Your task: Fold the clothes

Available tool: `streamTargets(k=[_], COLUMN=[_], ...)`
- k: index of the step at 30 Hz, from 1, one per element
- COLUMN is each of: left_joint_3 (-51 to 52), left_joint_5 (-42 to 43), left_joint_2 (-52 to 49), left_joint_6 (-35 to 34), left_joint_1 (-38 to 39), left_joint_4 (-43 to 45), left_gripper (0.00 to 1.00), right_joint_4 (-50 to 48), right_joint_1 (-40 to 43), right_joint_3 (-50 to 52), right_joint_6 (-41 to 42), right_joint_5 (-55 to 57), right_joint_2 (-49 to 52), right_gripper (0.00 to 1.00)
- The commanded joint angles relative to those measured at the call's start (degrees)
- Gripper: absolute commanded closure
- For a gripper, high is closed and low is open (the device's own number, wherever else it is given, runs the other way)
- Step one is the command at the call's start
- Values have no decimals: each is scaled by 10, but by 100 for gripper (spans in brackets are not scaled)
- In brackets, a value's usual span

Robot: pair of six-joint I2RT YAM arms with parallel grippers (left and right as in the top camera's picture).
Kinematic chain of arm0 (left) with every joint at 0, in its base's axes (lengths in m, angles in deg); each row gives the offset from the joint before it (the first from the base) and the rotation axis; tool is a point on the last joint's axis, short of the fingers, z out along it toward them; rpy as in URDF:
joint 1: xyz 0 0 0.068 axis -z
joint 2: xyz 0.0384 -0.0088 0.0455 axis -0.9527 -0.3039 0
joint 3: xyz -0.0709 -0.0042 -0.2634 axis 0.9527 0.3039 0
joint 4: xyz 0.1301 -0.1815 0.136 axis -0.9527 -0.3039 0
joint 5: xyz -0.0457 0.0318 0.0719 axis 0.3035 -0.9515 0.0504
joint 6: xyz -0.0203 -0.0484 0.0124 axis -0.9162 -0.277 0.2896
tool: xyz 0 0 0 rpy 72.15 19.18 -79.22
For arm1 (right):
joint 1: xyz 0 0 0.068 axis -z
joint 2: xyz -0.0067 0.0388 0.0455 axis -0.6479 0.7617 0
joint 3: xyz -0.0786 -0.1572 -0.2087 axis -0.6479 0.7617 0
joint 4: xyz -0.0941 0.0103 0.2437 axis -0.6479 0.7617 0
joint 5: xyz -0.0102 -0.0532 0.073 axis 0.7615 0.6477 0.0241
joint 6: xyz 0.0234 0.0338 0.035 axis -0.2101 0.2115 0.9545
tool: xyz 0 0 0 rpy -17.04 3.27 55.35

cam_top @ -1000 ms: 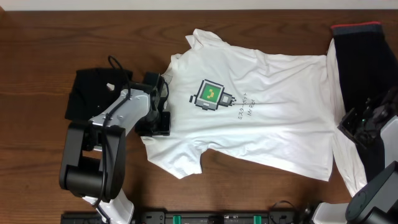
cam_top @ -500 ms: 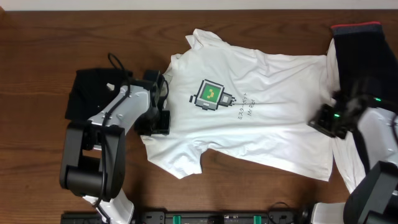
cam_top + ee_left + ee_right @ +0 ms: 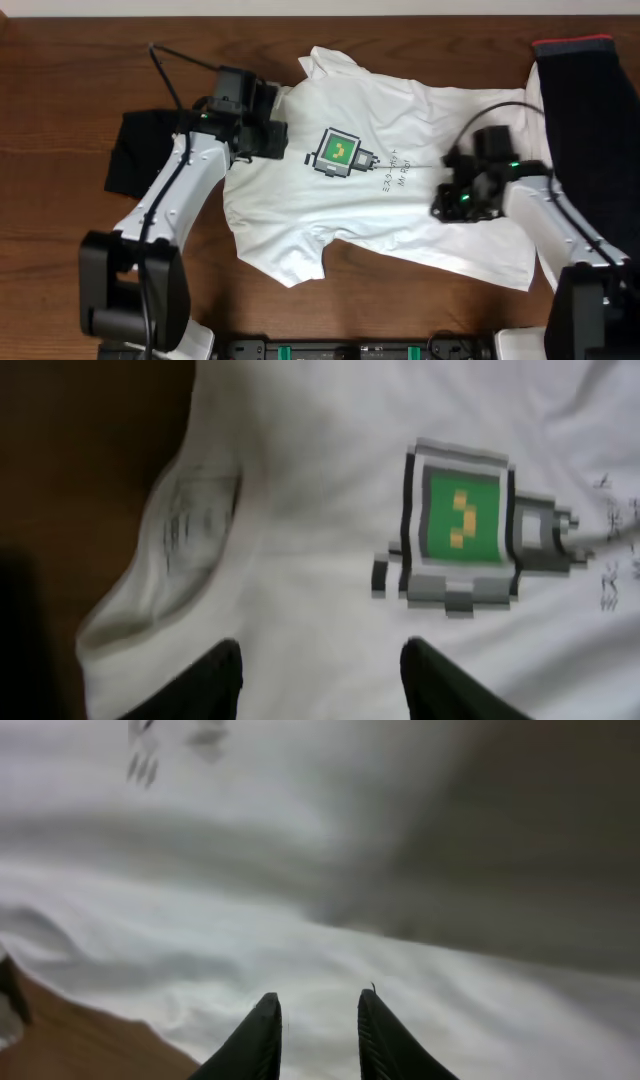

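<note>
The white T-shirt [image 3: 420, 215] lies spread flat mid-table, collar to the left, its green-black logo [image 3: 338, 152] face up. My left gripper [image 3: 280, 138] is open and empty well above the shirt by the collar. In the left wrist view it [image 3: 320, 665] hovers over white cloth, with the logo [image 3: 460, 525] ahead and the collar [image 3: 190, 520] to the left. My right gripper [image 3: 442, 205] is open and empty over the shirt's lower body; in the right wrist view it [image 3: 318, 1010] is close above the white cloth [image 3: 300, 920]. The black buttoned shirt [image 3: 140, 160] lies bunched at the left. The dark garment with the red-grey band [image 3: 590, 90] lies at the right edge.
Brown wooden table [image 3: 80, 80] shows all round the clothes. The dark garment overlaps the T-shirt's hem at the right. The arm bases stand at the front edge, left [image 3: 135, 300] and right [image 3: 590, 310].
My left gripper has moved up from the shirt's lower sleeve to the collar. My right arm has swung left, off the dark garment and onto the T-shirt's body.
</note>
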Motion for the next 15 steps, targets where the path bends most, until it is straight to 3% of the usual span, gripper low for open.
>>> streamTargets(k=[1, 8, 15], left_joint_3=[-3, -3, -3], left_joint_5=[16, 16, 13], left_joint_2=[-37, -107, -172], left_joint_6=[42, 50, 59], left_joint_1=[1, 1, 1], left_joint_4=[41, 123, 157], left_gripper=[47, 48, 51], right_joint_4=[-3, 1, 23], right_joint_1=[-47, -87, -102], right_joint_3=[15, 41, 60], right_joint_6=[-1, 117, 184], right_joint_5=[25, 79, 70], right_joint_2=[-3, -3, -3], right_gripper=[78, 98, 99])
